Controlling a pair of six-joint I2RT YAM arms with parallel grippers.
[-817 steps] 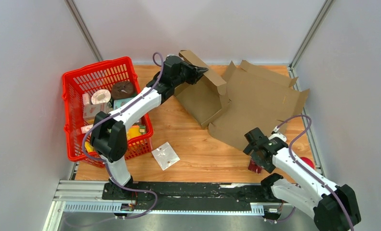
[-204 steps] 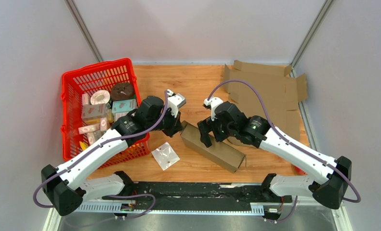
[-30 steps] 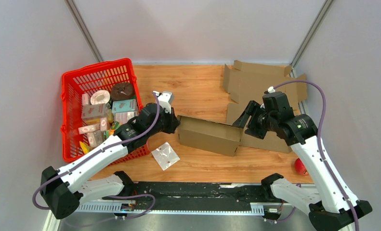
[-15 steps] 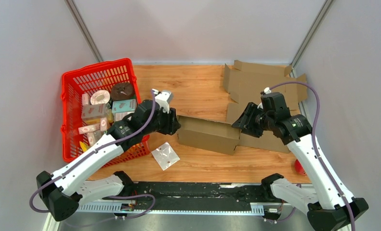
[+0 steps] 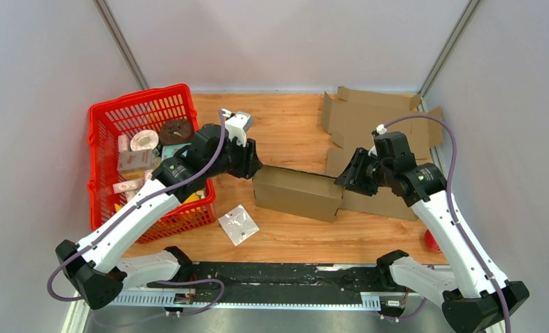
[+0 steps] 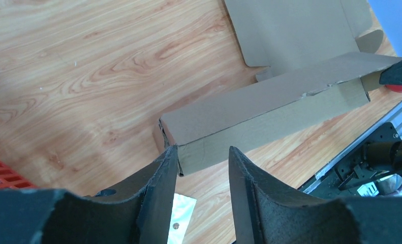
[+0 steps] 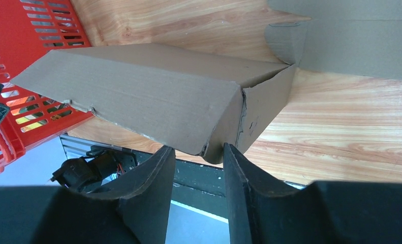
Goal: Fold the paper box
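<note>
While the paper box (image 5: 298, 194) lies not fully closed on the table (image 5: 285, 132), left gripper (image 6: 203, 150) and right gripper (image 7: 198, 147) each straddle an end corner, jaws apart, not clamped.

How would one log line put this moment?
box: not fully folded, on table; left claw: open at one end; right claw: open at other end

Paper box (image 5: 298, 193): plain brown corrugated cardboard, folded up into a long, low rectangular tube. Lies flat on the tabletop (image 5: 285, 132), around centre. Long axis runs roughly 9 to 3 o'clock, with the 3 o'clock end slightly nearer the arm bases. Top panel creased, small nicks along one long edge. Both end flaps look loosely tucked, with narrow gaps at the corners.
</note>
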